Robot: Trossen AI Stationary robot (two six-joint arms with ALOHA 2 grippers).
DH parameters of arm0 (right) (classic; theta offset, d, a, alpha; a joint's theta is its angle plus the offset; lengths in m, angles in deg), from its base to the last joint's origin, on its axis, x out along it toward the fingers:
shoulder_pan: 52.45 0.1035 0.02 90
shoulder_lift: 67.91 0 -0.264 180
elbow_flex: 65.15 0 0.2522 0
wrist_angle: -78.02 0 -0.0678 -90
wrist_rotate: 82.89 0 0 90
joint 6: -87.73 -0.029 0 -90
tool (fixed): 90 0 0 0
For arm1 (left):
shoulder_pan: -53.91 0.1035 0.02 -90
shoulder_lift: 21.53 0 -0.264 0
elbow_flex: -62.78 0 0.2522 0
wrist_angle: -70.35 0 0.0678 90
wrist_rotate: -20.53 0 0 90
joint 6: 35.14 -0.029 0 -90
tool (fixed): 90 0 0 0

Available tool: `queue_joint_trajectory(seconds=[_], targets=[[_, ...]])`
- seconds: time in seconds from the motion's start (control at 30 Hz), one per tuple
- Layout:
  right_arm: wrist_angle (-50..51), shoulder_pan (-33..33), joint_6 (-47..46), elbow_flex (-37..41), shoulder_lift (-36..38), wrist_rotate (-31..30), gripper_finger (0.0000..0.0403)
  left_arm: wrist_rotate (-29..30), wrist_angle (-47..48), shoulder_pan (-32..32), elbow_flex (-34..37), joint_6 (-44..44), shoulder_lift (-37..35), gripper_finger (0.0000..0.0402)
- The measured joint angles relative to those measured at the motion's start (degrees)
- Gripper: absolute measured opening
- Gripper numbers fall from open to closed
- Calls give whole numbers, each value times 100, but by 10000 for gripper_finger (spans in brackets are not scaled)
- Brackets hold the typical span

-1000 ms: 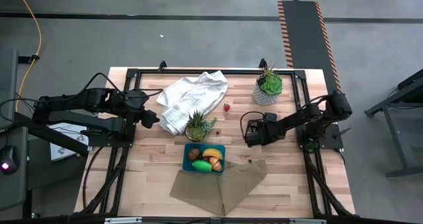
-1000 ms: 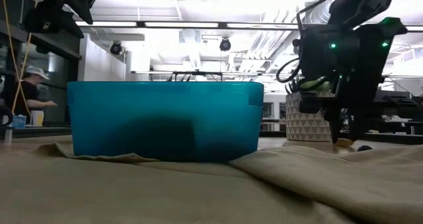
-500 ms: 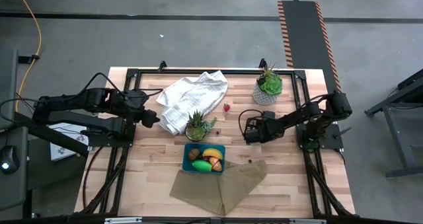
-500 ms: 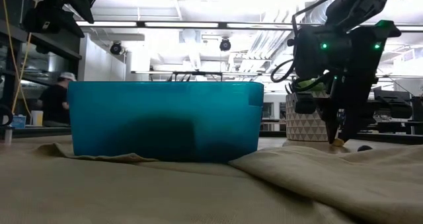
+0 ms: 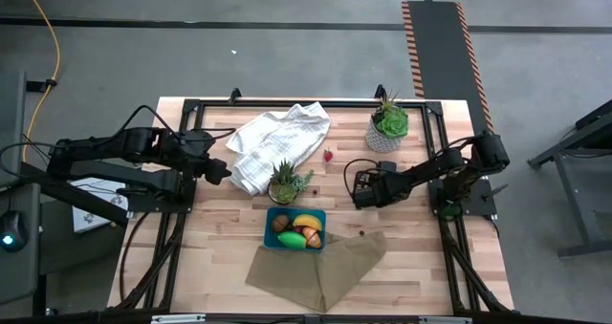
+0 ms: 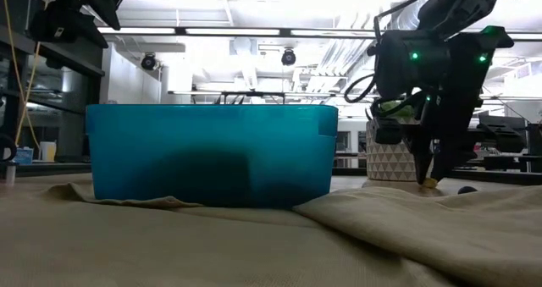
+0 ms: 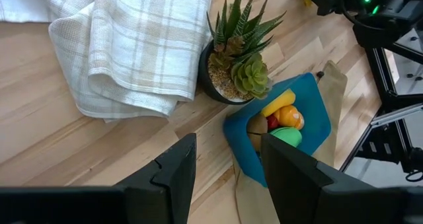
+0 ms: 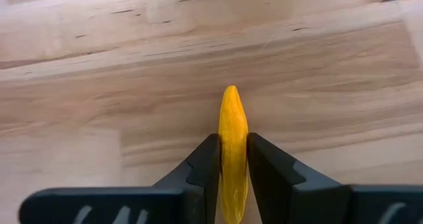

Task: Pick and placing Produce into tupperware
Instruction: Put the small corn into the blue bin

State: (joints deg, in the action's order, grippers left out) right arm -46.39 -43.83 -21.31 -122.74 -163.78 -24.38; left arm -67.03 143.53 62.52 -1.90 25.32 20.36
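While clamped, yellow piece lengthwise btwn jaws

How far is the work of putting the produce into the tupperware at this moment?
Done: several pieces already lie in the tupperware, among them a banana and a green piece. In hand: the right claw is shut on a yellow piece just above the table. Left: a red berry beside the white towel. The left claw waits, open.
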Motion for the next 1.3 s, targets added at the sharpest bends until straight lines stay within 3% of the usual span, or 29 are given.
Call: queue_joint_trajectory(seconds=[0.17, 0.6, 0.93, 1.3], targets=[[94, 57, 163, -248, 2, -93, 66, 5, 0, 0, 0, -4, 0, 156], [144, 39, 1616, -1472, 4, -413, 66, 13, 4, -1, 0, -13, 0, 156], [367, 39, 3060, -2780, 4, -384, 66, -50, 9, 1, 0, -17, 0, 156], [583, 161, 4679, -4172, 7, 85, 66, -52, 9, 0, 0, 0, 0, 156]])
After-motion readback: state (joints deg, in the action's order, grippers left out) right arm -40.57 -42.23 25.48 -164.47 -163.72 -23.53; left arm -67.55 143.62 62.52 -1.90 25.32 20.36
